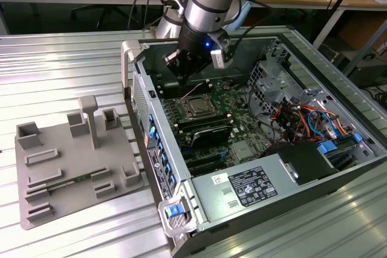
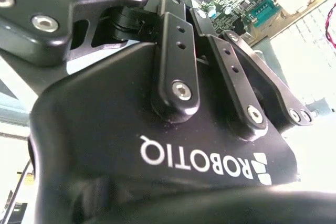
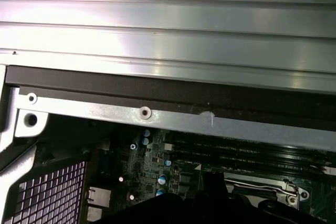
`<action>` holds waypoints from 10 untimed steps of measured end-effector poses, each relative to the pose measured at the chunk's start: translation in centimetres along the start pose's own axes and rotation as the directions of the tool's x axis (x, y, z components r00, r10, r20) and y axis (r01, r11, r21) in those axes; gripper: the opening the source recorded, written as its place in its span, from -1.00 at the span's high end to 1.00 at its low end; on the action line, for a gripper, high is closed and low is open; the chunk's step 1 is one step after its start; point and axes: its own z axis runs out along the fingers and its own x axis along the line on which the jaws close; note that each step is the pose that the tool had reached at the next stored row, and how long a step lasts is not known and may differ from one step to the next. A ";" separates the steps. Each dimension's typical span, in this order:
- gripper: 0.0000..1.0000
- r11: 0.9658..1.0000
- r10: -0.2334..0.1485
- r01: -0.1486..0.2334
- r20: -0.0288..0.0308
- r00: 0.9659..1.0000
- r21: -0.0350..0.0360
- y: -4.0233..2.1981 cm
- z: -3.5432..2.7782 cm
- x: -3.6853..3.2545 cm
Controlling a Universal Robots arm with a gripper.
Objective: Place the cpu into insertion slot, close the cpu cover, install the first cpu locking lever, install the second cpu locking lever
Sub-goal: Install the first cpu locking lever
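My gripper (image 1: 183, 81) hangs inside the open computer case, over the rear part of the green board, with its jaws drawn together and nothing seen between them. Just in front of it, toward the camera, lies the insertion slot (image 1: 196, 106), a small square socket with a silver rim. The cpu cover (image 1: 187, 102) lies flat on it as a thin silver frame. A flat grey square, the cpu (image 1: 198, 107), shows in its window. In the first wrist view a corner of the socket (image 3: 273, 191) and a thin wire lever (image 3: 252, 184) appear beside my dark gripper (image 3: 210, 205).
A grey fixture plate (image 1: 66, 161) with upright posts sits on the exterior view's left. Inside the case are long black memory slots (image 1: 205, 130), a power supply (image 1: 248, 188), coloured cables (image 1: 302, 119) and a drive cage (image 1: 269, 77). The case's metal rim (image 3: 157, 114) runs close by.
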 end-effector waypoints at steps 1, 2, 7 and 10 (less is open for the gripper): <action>0.79 1.000 0.000 0.000 0.000 1.000 0.000 -0.01 0.10 0.00; 0.79 1.000 -0.001 0.001 0.000 1.000 0.000 -0.02 0.25 -0.01; 0.79 1.000 -0.010 0.010 -0.002 1.000 0.001 -0.12 0.91 -0.42; 0.79 1.000 -0.012 0.012 -0.006 1.000 0.000 -0.23 1.23 -1.22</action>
